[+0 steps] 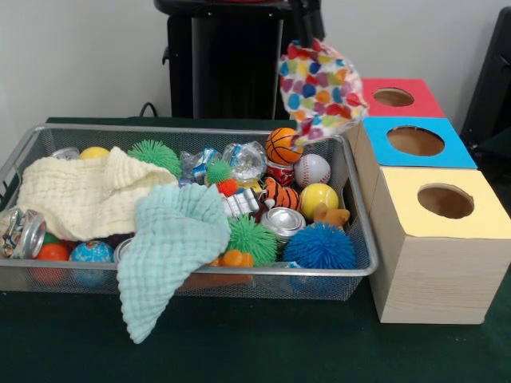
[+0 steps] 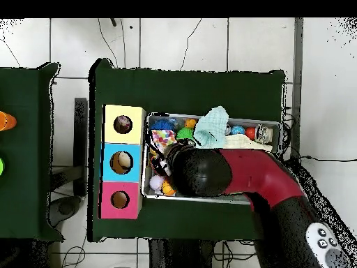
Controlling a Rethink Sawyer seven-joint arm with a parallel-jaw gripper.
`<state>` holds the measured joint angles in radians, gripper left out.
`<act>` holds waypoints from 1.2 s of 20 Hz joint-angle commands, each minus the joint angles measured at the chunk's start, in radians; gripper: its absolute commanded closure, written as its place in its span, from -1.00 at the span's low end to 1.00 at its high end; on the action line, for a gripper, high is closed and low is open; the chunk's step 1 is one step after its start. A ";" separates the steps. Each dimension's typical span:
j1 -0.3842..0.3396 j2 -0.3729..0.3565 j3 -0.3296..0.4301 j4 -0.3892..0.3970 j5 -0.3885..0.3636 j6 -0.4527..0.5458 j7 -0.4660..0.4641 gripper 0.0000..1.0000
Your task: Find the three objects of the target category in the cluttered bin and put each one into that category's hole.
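Fingers (image 1: 306, 33) look clamped on the top of a fabric bundle (image 1: 321, 89). Their tips are hidden by the cloth, so that's a judgement: the bundle hangs free in the air w/ nothing under it. It's a multicolour patterned piece, held high over the near half of the bin's right end, just beside the yellow and blue boxes. It's held that high prob. to clear the mesh rim and the box tops on the way to a hole.

Overhead, the arm (image 2: 237, 171) covers the middle of the bin, w/ the bundle (image 2: 164, 137) showing at the box-side end.

Three boxes sit in a row tight against the bin's end: red, blue box (image 1: 459, 155), yellow box (image 1: 415, 239), holes facing up so a drop from above works. Can't tell which hole belongs to this category.

No other bundles visible. A cream cloth (image 1: 80, 195) and a mint cloth (image 1: 172, 239) lie over part of the clutter, the mint one drooping over the near rim toward the tabletop (image 1: 239, 343), so the rest may be underneath.

Risk: loose fabric snagging on a hole's edge.
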<state>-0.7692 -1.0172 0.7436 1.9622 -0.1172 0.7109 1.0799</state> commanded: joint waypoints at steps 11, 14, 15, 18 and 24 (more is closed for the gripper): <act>0.349 0.170 -0.206 -0.251 0.008 -0.184 0.307 1.00; 0.347 0.194 -0.223 -0.273 0.018 -0.168 0.271 1.00; 0.352 0.203 -0.232 -0.282 0.009 -0.174 0.264 1.00; 0.371 0.223 -0.275 -0.300 -0.018 -0.183 0.262 1.00; 0.371 0.211 -0.295 -0.297 -0.016 -0.158 0.235 1.00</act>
<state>-0.3758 -0.8439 0.5523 1.7219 -0.1088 0.5576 1.1210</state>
